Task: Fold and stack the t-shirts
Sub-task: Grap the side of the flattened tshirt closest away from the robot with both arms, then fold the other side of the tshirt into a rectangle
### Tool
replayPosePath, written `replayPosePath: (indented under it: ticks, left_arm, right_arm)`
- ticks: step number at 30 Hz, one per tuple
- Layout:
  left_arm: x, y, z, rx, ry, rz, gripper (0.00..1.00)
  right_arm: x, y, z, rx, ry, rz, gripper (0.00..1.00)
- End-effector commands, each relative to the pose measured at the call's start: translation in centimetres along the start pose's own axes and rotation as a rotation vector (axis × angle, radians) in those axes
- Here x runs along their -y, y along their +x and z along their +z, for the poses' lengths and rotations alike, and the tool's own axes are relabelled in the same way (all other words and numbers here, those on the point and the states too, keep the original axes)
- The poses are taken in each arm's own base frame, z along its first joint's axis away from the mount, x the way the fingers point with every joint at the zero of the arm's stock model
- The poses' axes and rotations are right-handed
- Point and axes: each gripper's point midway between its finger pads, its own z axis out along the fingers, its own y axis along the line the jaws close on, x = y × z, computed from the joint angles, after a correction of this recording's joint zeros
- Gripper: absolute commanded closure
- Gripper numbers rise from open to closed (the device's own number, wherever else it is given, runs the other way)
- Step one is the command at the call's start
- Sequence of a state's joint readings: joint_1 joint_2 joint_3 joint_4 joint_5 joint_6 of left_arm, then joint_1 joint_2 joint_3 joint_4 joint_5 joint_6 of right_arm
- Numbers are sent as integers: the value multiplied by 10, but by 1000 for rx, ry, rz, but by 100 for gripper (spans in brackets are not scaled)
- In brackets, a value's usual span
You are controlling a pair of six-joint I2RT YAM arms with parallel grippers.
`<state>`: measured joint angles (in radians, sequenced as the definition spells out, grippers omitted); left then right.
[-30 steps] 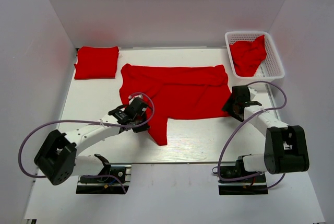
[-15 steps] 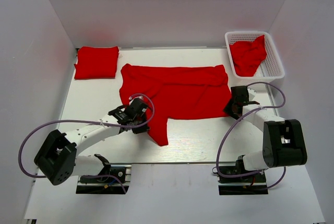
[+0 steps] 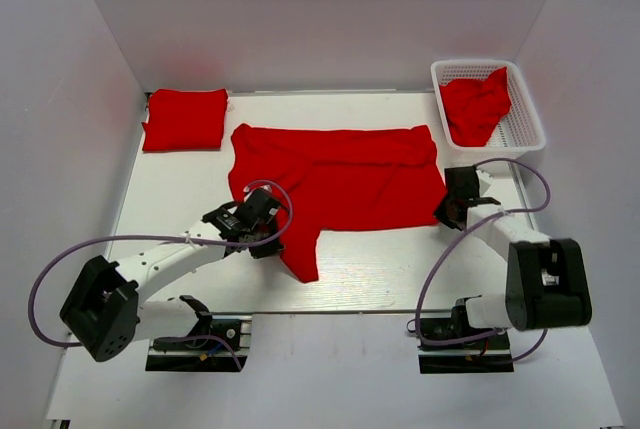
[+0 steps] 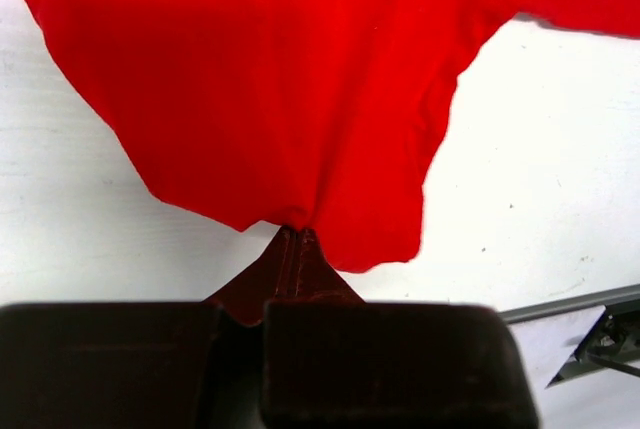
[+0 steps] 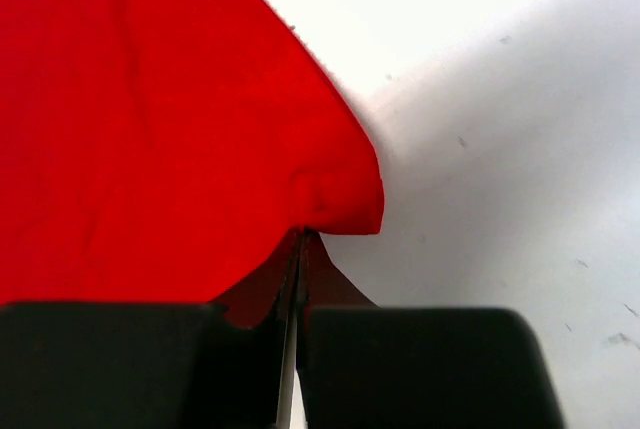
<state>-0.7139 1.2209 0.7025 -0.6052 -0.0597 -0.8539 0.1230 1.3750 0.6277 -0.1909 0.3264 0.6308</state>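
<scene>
Altogether three t-shirts (image 3: 340, 179) — one basket (image 3: 527, 121)

Top cam sits high, looking down on the whole white tabletop (image 3: 380, 269). Both wrist cams hover close, and all three share the spread-out bright red cloth t-shirt (image 3: 345, 174): left one its lower-left flap, right one its right corner.

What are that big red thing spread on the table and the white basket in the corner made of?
Spread t-shirt: soft matte cloth, probably cotton knit; it lies limp and creased. Basket: white plastic, apparently; stiff walls pierced by regular mesh holes.
</scene>
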Motion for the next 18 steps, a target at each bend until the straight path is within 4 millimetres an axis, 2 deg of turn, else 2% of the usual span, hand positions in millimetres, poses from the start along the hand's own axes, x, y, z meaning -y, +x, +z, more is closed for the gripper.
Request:
replayPosePath:
  ticks: [1,5,10,11,12,14,18]
  left_arm:
    - [11,-8,-19,12,43,-11,100]
    - [22,-22,-24,49,79,-22,100]
    - [41,-43,-21,75,79,-13,100]
    - [43,-45,-16,64,66,-1,100]
    - [45,-56,-19,87,55,-10,100]
    - [42,-60,-15,80,4,-9,100]
    - [45,-90,-20,138,-26,-22,100]
  right_arm:
    - [6,2,-18,12,-22,-20,100]
    - [1,-14,-27,64,-46,-24,100]
    - [-8,-30,-29,87,-50,-31,100]
    - [-8,-29,-26,76,-42,-33,100]
    - [-13,-35,-27,84,-55,-34,100]
    - [-16,-35,-24,73,-55,-40,100]
    - [-21,-44,-21,73,-44,-48,100]
